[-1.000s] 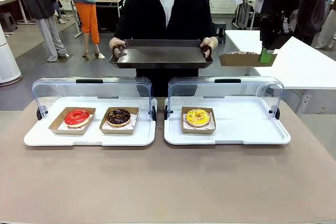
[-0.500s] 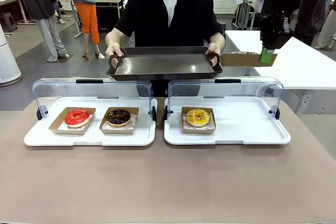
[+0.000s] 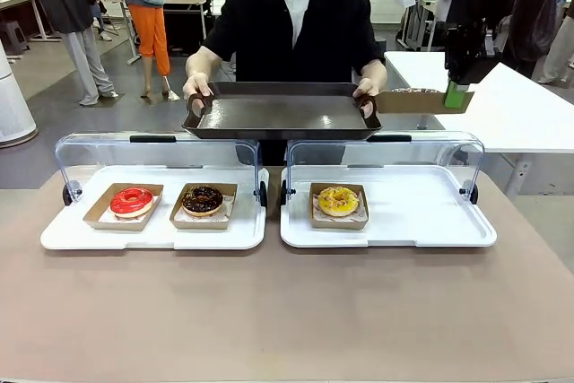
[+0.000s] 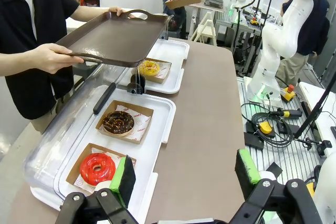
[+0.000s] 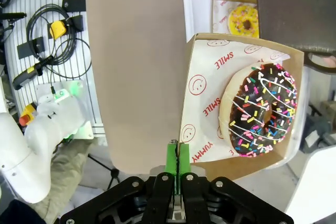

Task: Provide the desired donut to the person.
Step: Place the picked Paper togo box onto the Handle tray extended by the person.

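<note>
Bare tabletop (image 3: 287, 311) lay open in front, with the left gripper (image 4: 186, 174) spread wide above it. Farther off, the right gripper (image 3: 456, 94) pinched the rim of the box (image 3: 413, 101) holding the sprinkled donut (image 5: 260, 109), held up just beside the edge of the raised tray (image 3: 280, 116) in the hands of the person (image 3: 296, 29).

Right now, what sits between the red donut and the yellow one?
The chocolate donut, on the same tray as the red donut; then the gap between trays, then the yellow donut. Front view shows it.
</note>
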